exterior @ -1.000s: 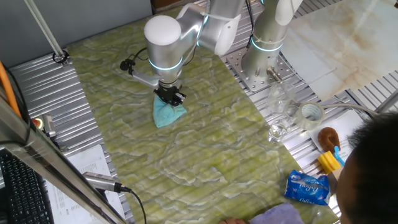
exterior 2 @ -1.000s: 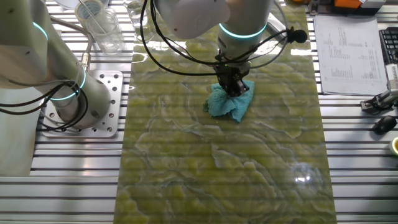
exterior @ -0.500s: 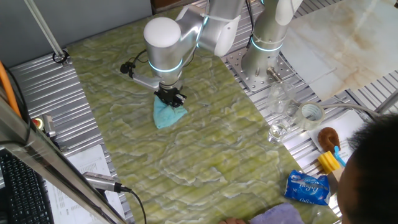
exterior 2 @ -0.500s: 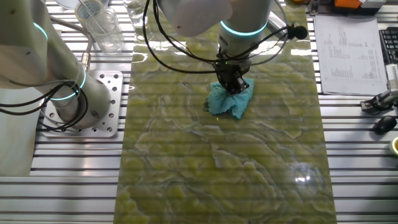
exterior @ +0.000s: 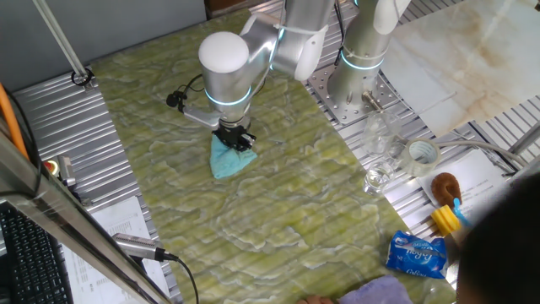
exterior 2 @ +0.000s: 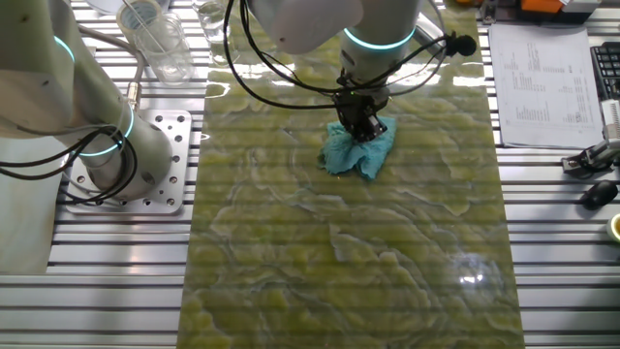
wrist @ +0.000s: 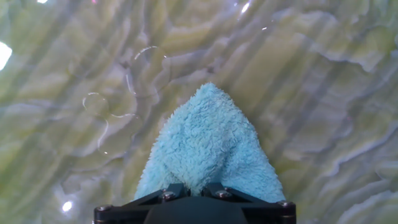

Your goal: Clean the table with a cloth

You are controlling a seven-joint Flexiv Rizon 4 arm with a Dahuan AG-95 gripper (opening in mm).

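Observation:
The light-blue cloth [exterior: 226, 160] [exterior 2: 356, 152] [wrist: 210, 146] lies bunched on the yellow-green marbled table [exterior: 278, 211] [exterior 2: 387, 271] [wrist: 74, 93]. My gripper [exterior: 235, 138] [exterior 2: 362, 126] [wrist: 193, 189] presses down on it from above, shut on the cloth's upper fold. In the hand view the fluffy cloth spreads forward from between the black fingers [wrist: 173, 190] into a point. Faint round wet rings [wrist: 146, 68] show on the table ahead of the cloth.
Clear plastic cups [exterior: 381, 156], a tape roll [exterior: 422, 154], a brown brush [exterior: 445, 184], a yellow item [exterior: 447, 219], a blue packet [exterior: 417, 255] and lavender fabric [exterior: 380, 293] sit along one side. A second arm's base [exterior 2: 126, 165] stands on the ribbed metal. Papers [exterior 2: 542, 73] lie beside the table.
The gripper has slid the cloth a short way across the table, toward the cup side in one fixed view and upward in the other. The grip is unchanged.

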